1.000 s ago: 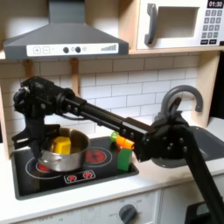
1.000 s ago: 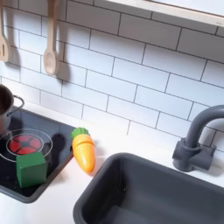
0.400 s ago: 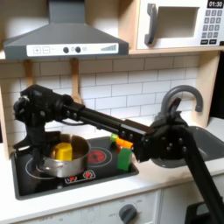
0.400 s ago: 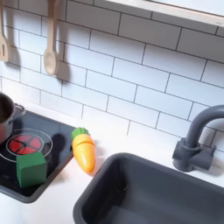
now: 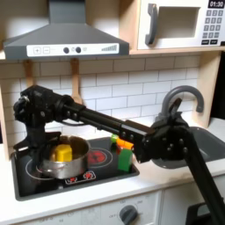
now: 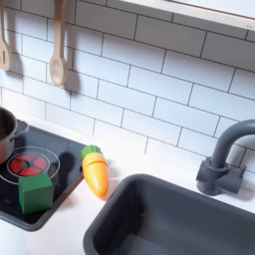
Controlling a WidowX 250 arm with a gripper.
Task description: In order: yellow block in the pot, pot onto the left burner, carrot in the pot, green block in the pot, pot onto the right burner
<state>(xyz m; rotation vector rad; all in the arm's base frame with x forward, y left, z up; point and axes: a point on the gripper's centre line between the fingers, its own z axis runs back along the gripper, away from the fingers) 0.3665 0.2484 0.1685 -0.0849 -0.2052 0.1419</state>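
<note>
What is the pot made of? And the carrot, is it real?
The pot looks like shiny metal, probably steel: its wall gleams and mirrors light. The carrot looks like a toy, likely smooth painted wood or plastic; its orange is flat and even.

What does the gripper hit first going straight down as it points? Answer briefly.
Most likely the pot, at its rim on the first exterior view's left; the gripper points down there, though depth is unclear.
</note>
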